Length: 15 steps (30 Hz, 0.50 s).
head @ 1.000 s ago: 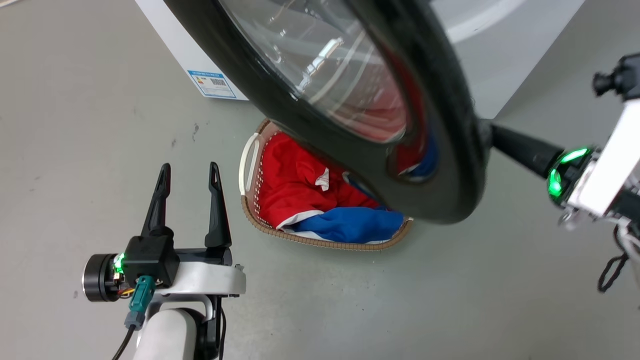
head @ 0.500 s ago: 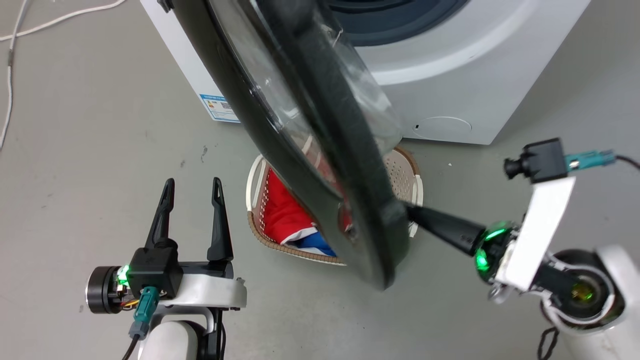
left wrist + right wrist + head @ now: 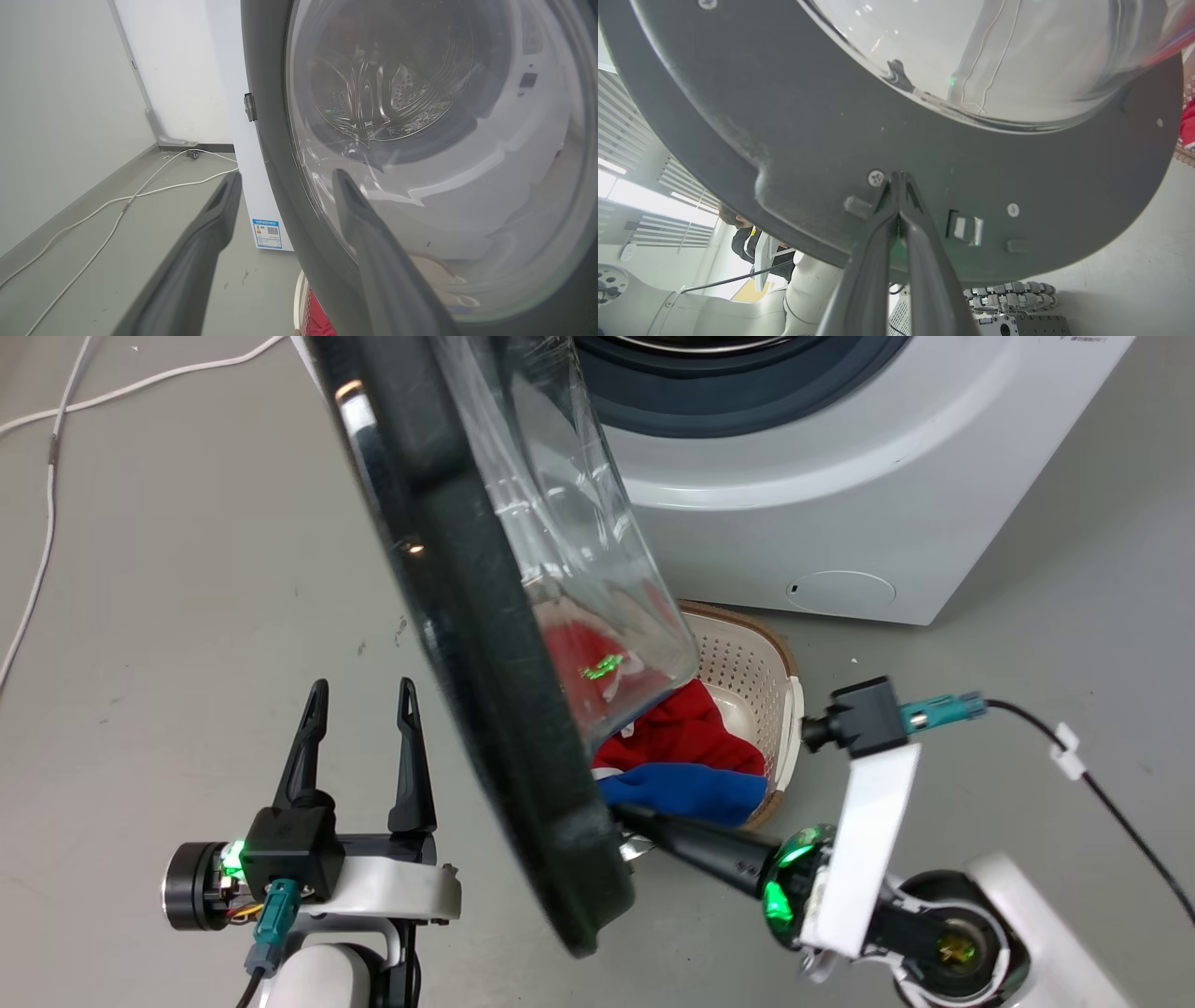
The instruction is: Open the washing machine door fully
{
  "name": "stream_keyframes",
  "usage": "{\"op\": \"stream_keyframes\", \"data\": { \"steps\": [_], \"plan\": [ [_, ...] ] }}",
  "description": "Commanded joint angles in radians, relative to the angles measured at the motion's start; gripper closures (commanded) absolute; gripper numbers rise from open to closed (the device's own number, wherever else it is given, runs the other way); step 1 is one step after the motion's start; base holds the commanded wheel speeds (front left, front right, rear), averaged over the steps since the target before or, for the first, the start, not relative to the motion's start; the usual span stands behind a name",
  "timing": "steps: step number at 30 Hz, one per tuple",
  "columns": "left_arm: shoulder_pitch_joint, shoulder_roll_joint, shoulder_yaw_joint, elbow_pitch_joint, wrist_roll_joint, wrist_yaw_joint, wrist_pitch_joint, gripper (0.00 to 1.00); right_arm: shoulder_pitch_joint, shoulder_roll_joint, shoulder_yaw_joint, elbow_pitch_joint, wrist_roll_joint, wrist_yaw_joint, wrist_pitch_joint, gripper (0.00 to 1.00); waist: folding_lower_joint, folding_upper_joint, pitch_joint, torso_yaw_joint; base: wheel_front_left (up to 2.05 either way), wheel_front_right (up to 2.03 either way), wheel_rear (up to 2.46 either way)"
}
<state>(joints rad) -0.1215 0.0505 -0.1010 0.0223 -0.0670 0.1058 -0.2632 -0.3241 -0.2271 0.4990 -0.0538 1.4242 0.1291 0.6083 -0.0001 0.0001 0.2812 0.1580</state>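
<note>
The right gripper, fingers clenched, presses the inner face of the washing machine door; it should push steadily, missing the released left gripper.

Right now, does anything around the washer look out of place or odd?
Nothing broken or spilled. A laundry basket of red and blue clothes sits on the floor directly below the open washing machine door, and a loose white cable trails across the floor left of the washing machine.
</note>
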Motion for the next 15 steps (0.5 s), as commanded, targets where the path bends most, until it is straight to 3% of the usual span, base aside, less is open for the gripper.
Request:
{"op": "stream_keyframes", "data": {
  "steps": [1,11,12,13,14,15],
  "plan": [
    [0.008,0.000,0.000,0.001,0.003,-0.002,-0.002,0.00,-0.005,0.009,0.033,0.009,-0.004,0.003,-0.003,1.00,0.0001,-0.0001,-0.002,0.003,0.00,0.00,0.00],
    [0.022,0.000,0.007,0.011,0.005,0.002,-0.002,0.00,0.014,-0.013,0.057,0.045,0.019,0.003,-0.111,1.00,0.0001,-0.0001,-0.031,0.004,0.00,0.00,0.00],
    [0.027,0.000,0.009,0.012,0.005,0.002,-0.002,0.00,0.023,-0.018,0.050,0.045,0.020,0.003,-0.129,0.79,0.0001,-0.0001,-0.038,0.002,0.00,0.00,0.00],
    [0.032,0.000,0.012,0.013,0.007,0.002,-0.002,0.00,0.032,-0.024,0.041,0.043,0.023,0.003,-0.152,0.51,0.0001,-0.0001,-0.046,0.000,0.00,0.00,0.00],
    [0.038,0.000,0.014,0.014,0.009,0.001,-0.002,0.00,0.037,-0.027,0.032,0.038,0.020,0.003,-0.175,0.00,0.0001,-0.0001,-0.052,-0.003,0.00,0.00,0.00],
    [0.042,0.000,0.018,0.015,0.010,0.000,-0.002,0.00,0.042,-0.033,0.023,0.031,0.012,0.003,-0.204,0.00,0.0001,-0.0001,-0.061,-0.007,0.00,0.00,0.00]
  ]
}}
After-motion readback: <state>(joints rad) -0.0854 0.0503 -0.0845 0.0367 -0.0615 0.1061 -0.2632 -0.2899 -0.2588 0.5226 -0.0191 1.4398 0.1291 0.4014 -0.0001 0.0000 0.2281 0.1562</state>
